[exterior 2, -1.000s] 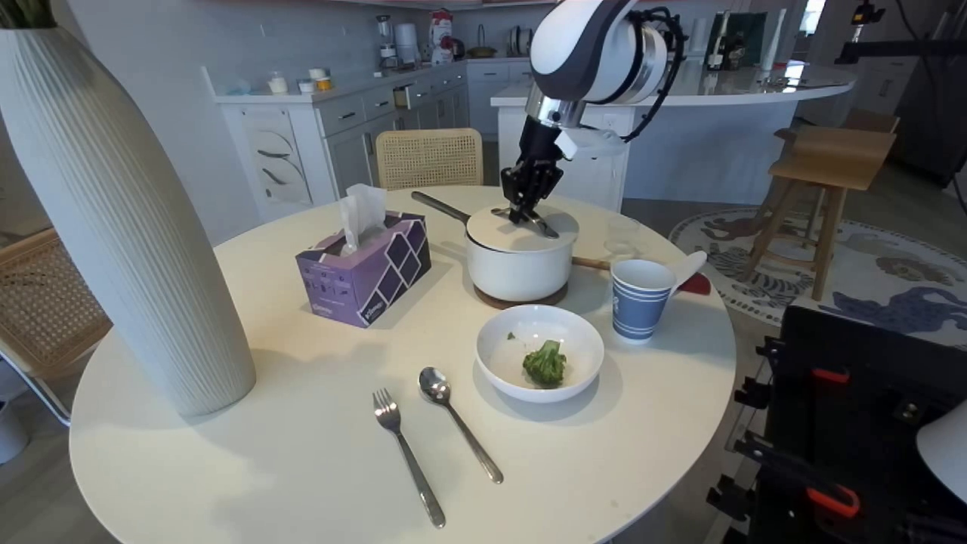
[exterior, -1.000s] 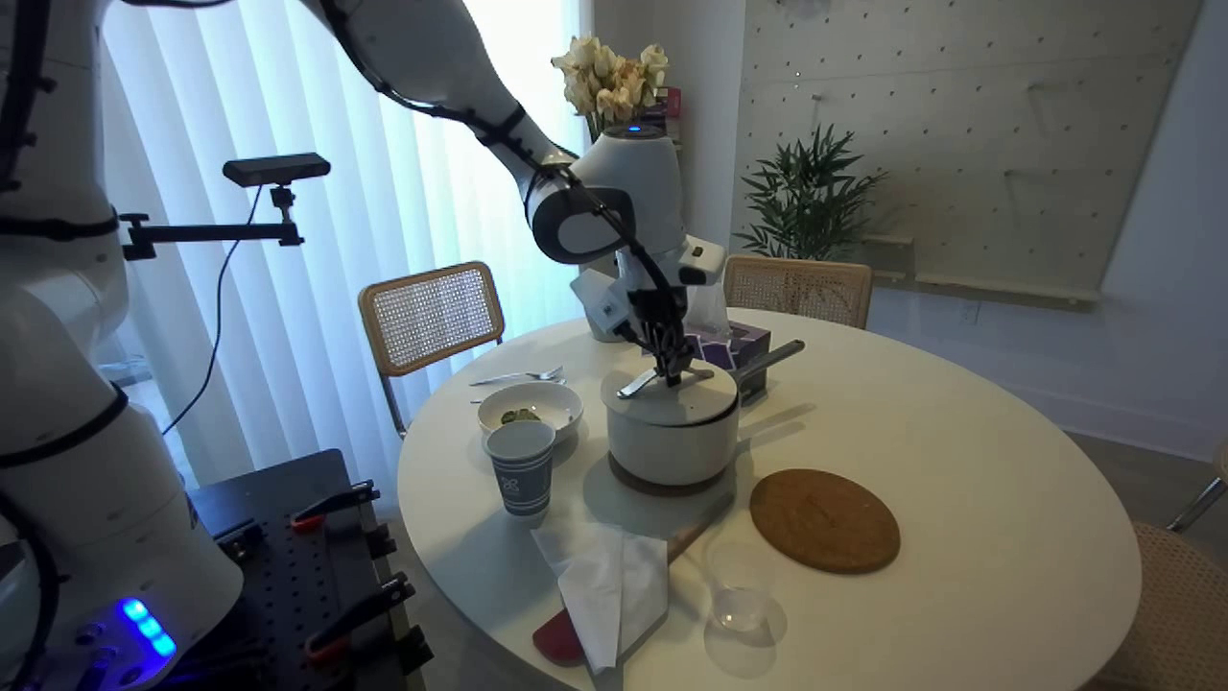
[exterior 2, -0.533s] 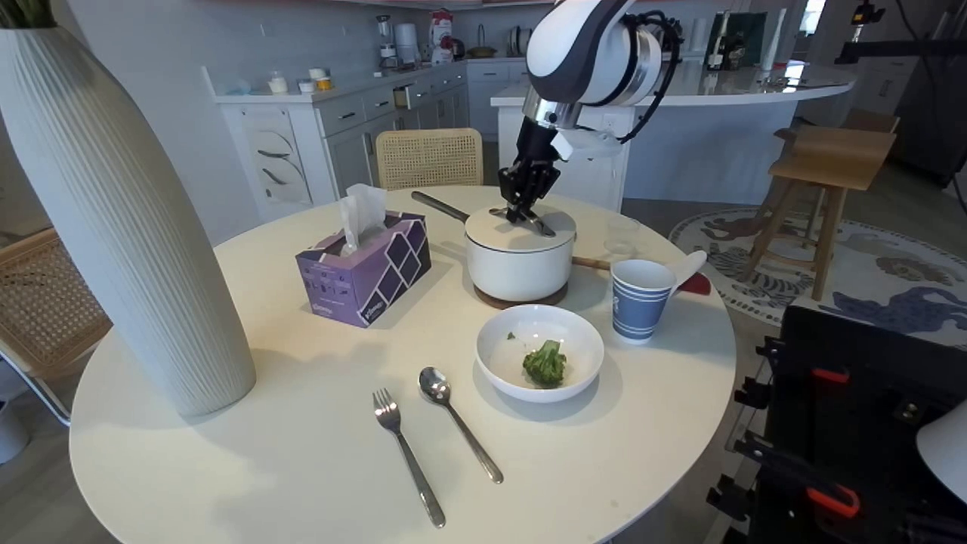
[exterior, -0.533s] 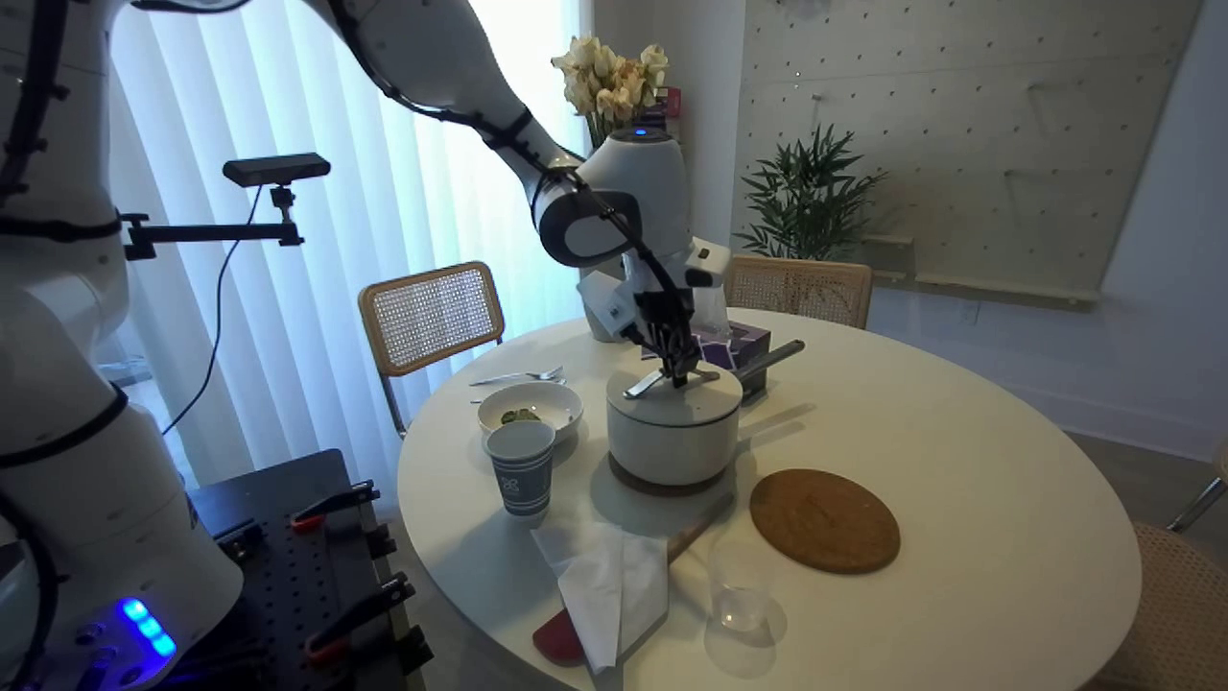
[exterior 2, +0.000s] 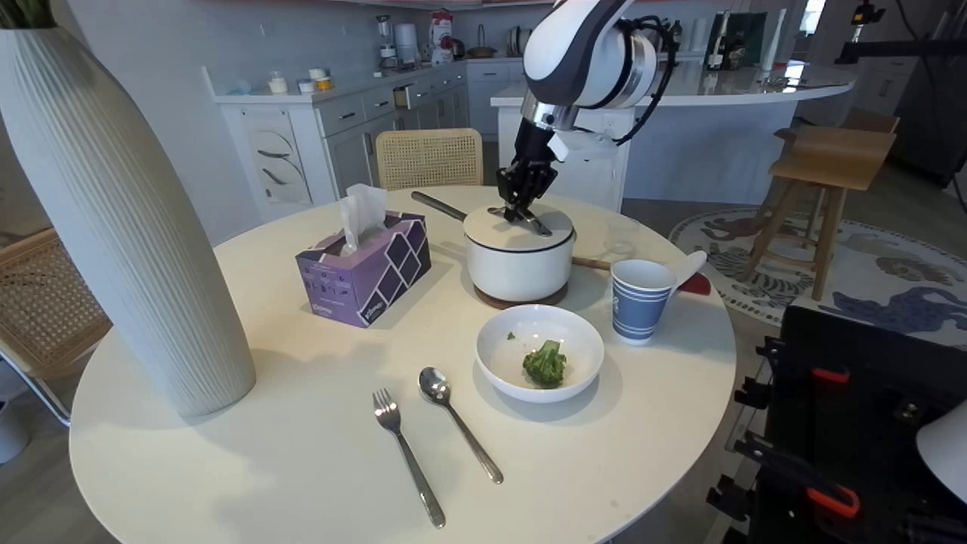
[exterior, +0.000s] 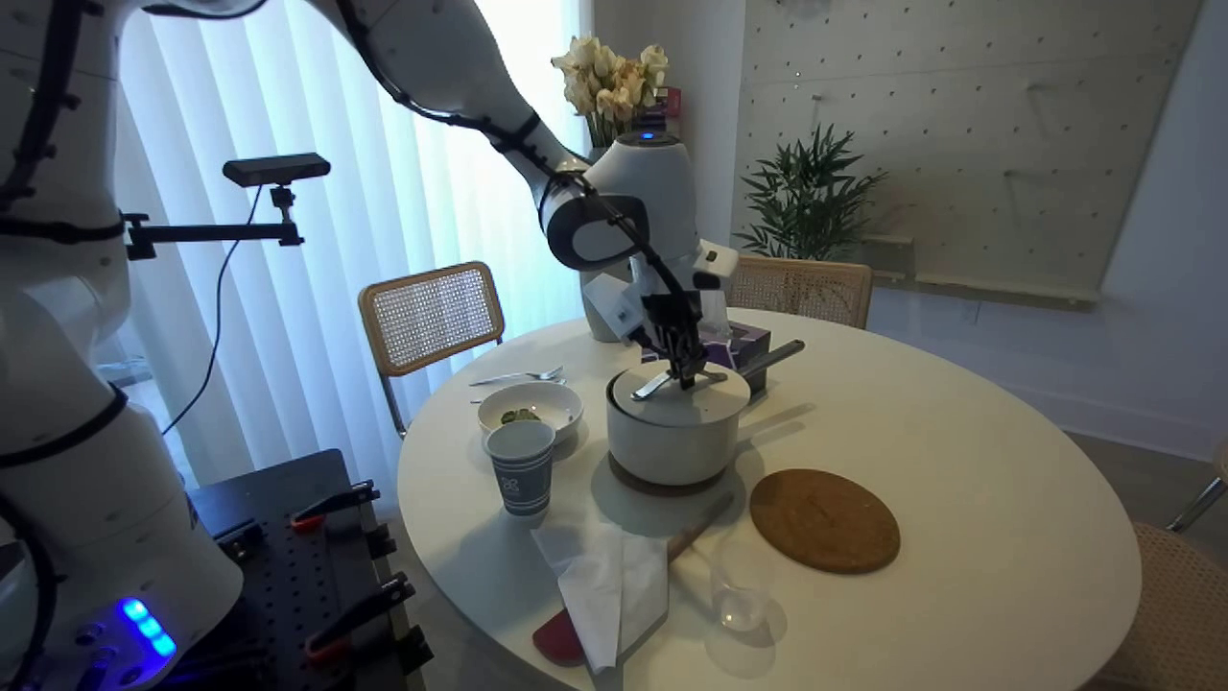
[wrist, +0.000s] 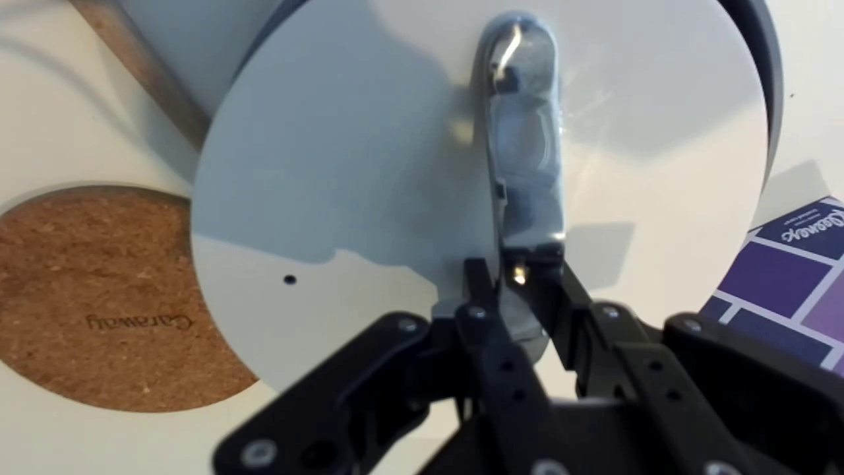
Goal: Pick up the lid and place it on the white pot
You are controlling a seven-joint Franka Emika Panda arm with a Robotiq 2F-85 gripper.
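My gripper point(wrist: 517, 280) is shut on the shiny metal handle point(wrist: 524, 145) of the pale round lid point(wrist: 316, 165). In both exterior views the gripper point(exterior: 686, 377) point(exterior 2: 515, 214) points down, and the lid point(exterior: 705, 408) point(exterior 2: 502, 234) lies level over the white pot point(exterior: 672, 451) point(exterior 2: 517, 273). The lid sits slightly off centre. The dark pot rim shows at its left edge in an exterior view, and past its edges in the wrist view. I cannot tell whether the lid rests on the rim. The pot stands on a brown mat point(exterior 2: 521, 301); its interior is hidden.
The pot's dark handle point(exterior 2: 438, 205) points toward a purple tissue box point(exterior 2: 363, 264). A bowl point(exterior 2: 491, 344) with broccoli, a paper cup point(exterior 2: 634, 302), a fork, a spoon and a tall vase point(exterior 2: 151, 227) stand around. A cork mat point(exterior: 825, 521), napkin point(exterior: 614, 585) and clear cup point(exterior: 741, 607) lie in front.
The gripper and lid have shifted slightly, to the right in an exterior view. The dark rim at the lid's left edge shows more than before. The pot has not moved.
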